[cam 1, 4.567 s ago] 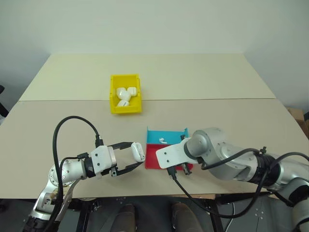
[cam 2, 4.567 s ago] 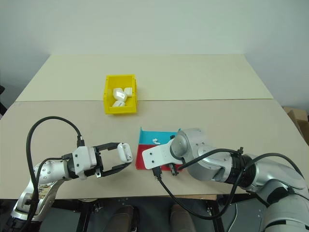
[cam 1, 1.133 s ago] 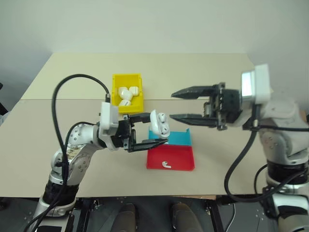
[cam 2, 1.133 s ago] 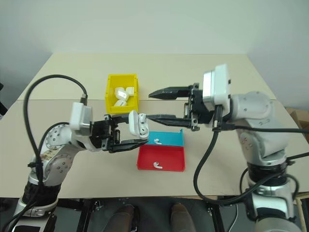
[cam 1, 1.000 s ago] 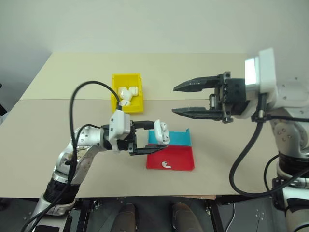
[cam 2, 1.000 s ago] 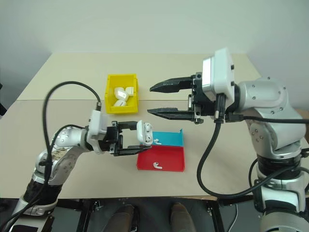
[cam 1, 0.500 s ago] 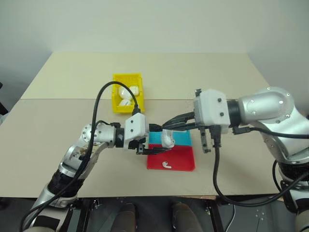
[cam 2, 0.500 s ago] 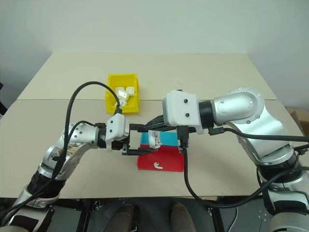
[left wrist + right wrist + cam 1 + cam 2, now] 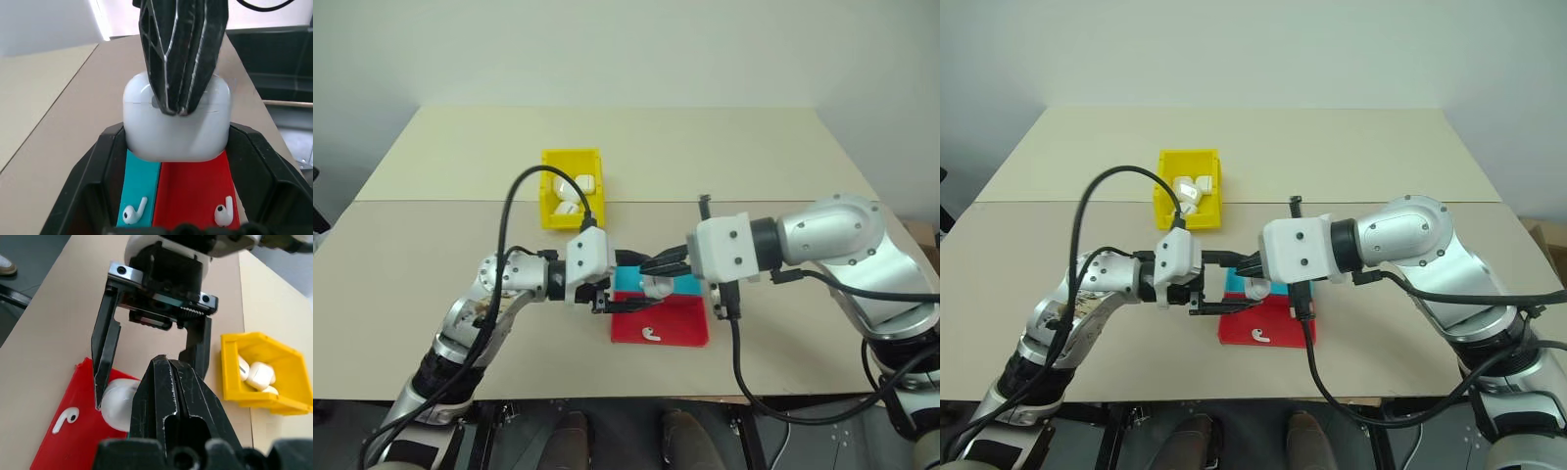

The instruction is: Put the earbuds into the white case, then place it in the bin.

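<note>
My left gripper [image 9: 638, 283] is shut on the white case [image 9: 655, 287], holding it by its sides just above the blue tray [image 9: 625, 279] and red tray [image 9: 680, 328]. The case [image 9: 176, 127] looks closed, its lid seam showing. My right gripper [image 9: 652, 275] is shut, and its joined tips [image 9: 171, 108] rest against the case at the seam. One of the earbuds [image 9: 134, 211] lies on the blue tray and the other earbud [image 9: 649, 334] on the red tray. The yellow bin [image 9: 548, 196] stands farther back on the left.
The bin [image 9: 232, 372] holds other white cases [image 9: 576, 188]. Both arms meet over the two trays near the table's front edge. A seam in the tabletop [image 9: 460, 202] runs across beneath the bin.
My right gripper has swung in from the right, come down and shut, with its tips now on the case. The left gripper still holds the case.
</note>
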Robot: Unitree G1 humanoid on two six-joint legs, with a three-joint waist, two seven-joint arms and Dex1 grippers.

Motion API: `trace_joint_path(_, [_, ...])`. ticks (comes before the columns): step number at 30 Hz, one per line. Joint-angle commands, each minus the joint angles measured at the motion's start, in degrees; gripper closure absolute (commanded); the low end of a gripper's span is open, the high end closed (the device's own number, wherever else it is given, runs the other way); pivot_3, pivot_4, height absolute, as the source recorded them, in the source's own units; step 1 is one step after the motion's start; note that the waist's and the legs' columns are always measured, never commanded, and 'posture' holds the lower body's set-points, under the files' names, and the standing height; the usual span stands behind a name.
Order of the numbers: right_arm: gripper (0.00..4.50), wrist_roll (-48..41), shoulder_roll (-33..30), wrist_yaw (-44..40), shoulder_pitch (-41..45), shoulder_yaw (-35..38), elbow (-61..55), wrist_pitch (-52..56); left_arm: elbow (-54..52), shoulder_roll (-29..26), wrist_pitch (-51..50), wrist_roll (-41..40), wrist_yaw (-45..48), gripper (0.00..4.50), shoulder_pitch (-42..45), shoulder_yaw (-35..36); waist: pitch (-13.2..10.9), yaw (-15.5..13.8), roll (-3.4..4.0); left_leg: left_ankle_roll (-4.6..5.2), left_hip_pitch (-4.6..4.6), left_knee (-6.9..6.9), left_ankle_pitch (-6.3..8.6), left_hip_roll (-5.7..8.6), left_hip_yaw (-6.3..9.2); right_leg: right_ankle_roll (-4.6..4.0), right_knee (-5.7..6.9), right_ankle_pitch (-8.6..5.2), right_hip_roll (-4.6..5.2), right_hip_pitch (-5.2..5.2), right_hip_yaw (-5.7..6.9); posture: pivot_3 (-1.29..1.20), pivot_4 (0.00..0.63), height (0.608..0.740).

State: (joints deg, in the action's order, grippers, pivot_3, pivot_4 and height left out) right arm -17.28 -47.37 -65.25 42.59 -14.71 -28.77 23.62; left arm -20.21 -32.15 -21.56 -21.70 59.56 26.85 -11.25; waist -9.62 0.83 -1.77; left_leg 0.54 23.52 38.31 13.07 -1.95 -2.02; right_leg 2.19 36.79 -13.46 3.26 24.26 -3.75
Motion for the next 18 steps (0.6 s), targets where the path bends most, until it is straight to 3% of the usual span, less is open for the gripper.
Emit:
trace_joint_path(1, [4.47,-2.3,0.3,0.5,0.7,3.8,-0.8,1.1,-2.9,0.8,1.8,-2.7,-0.6,1.75,0.0,3.1,0.0,0.0,0.0,0.0,0.0,0.01,0.0,0.0,0.01,0.0,0.0,0.0,0.0,-0.02,0.01,0.0,0.15,0.74])
trace_joint_path(4, [4.47,-4.7,1.1,1.4,0.1,6.7,-1.0,0.9,-2.6,1.6,2.8,-3.1,-1.7,1.75,-0.9,4.4,0.0,0.0,0.0,0.0,0.0,0.01,0.0,0.0,0.01,0.0,-0.01,0.0,0.0,-0.02,0.01,0.0,0.15,0.74])
trace_joint_path(8, [4.47,-13.9,4.9,7.5,1.6,17.0,0.2,5.4,3.5,6.7,9.1,-0.4,-7.7,1.75,-0.6,6.8,0.0,-0.1,-0.01,0.0,0.0,0.01,0.0,0.0,0.03,0.0,0.0,0.02,0.01,-0.03,0.0,0.0,0.15,0.74])
trace_joint_path(11, [4.47,-15.6,5.2,12.1,0.6,21.1,0.6,8.5,12.7,11.2,15.3,6.5,-16.6,1.75,5.1,8.1,0.0,-0.6,-0.02,0.0,-0.03,0.08,0.0,0.02,0.05,0.02,0.0,0.05,0.03,-0.11,0.03,0.0,0.15,0.74])
trace_joint_path(15, [4.47,-15.1,4.1,14.2,-5.6,22.7,-0.8,9.0,23.9,17.0,9.4,16.2,-41.3,1.75,15.4,12.5,0.0,-1.2,-0.05,0.02,0.1,0.4,0.0,0.04,0.19,0.12,-0.03,0.14,0.0,-0.19,0.14,0.0,0.15,0.74])
trace_joint_path(18, [4.47,-13.9,4.0,15.7,-8.7,21.3,-1.2,9.0,31.3,18.4,8.9,21.7,-48.9,1.75,19.7,11.9,0.0,-0.7,-0.03,0.05,0.24,0.4,0.02,0.11,0.14,0.27,-0.09,0.21,0.06,-0.09,-0.03,0.0,0.15,0.74])
